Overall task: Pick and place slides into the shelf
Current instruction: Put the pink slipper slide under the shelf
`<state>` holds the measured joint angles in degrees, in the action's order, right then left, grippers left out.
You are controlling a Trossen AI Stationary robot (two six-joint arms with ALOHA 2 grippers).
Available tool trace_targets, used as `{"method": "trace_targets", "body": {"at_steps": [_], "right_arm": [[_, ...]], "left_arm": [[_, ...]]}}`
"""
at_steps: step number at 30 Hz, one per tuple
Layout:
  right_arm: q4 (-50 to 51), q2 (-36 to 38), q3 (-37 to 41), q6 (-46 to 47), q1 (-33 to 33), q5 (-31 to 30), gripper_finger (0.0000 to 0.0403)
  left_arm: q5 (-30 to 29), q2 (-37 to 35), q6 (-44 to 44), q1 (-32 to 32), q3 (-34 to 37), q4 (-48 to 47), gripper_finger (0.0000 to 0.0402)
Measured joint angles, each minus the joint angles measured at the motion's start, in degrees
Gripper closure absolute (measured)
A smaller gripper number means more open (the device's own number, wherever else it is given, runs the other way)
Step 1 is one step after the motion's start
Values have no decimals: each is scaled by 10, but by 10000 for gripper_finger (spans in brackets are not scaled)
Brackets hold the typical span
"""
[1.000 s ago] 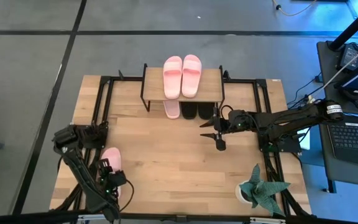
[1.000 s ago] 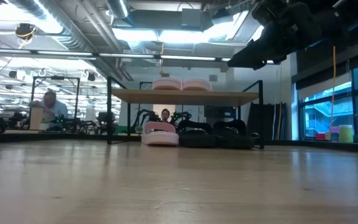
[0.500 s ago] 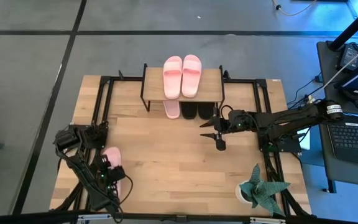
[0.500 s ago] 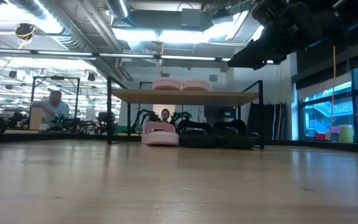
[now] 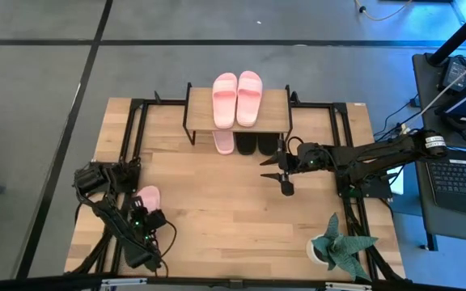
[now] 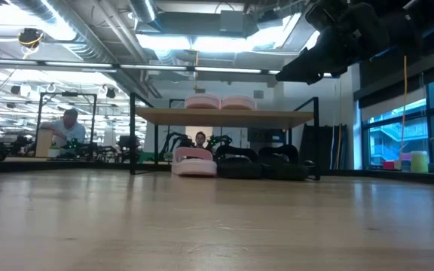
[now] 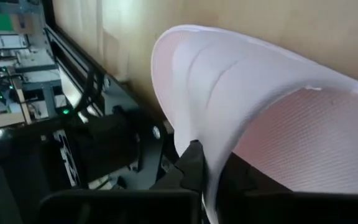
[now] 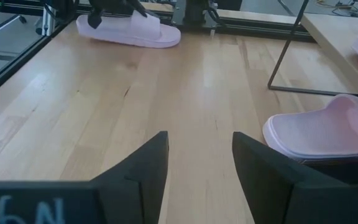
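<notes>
The shelf (image 5: 237,113) stands at the table's far middle. Two pink slides (image 5: 237,99) lie on its top board. One pink slide (image 5: 224,141) and two black slides (image 5: 257,144) sit on the lower tier. My left gripper (image 5: 142,217) is near the table's near left corner, shut on the last pink slide (image 5: 148,196), which also shows far off in the right wrist view (image 8: 129,31). My right gripper (image 5: 281,174) hangs open and empty in front of the shelf's right end (image 8: 197,143). My left gripper holds the pink slide by its strap, coming from the table's near side along the slide. One dark finger (image 7: 191,163) lies at the edge of the wide strap (image 7: 210,93); the other finger shows on the strap's other side. The slide lies level, sole down, at or just above the table (image 8: 135,37).
A potted plant (image 5: 338,246) stands at the near right corner. Black frame rails (image 5: 132,129) run along the table's left and right sides. Bare wood (image 5: 217,210) lies between the grippers and the shelf. A person (image 6: 66,128) sits far behind the table.
My left gripper has gone toward the table's far edge and a little to the right with the pink slide, which stays level. The slide's edge has come into the low view at its left border.
</notes>
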<state>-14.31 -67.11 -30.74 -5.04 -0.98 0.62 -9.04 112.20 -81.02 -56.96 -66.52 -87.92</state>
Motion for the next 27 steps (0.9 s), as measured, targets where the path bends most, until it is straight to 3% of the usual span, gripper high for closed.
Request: {"method": "trace_targets", "body": {"at_steps": [12,21,27], "right_arm": [[0,0,0,0,0,0,223],[0,0,0,0,0,0,223],[0,0,0,0,0,0,223]], "left_arm": [[-199,-5,18,122,0,-16,397],[-333,-5,207,254,-1,77,399],[-370,-5,327,348,-1,175,399]]}}
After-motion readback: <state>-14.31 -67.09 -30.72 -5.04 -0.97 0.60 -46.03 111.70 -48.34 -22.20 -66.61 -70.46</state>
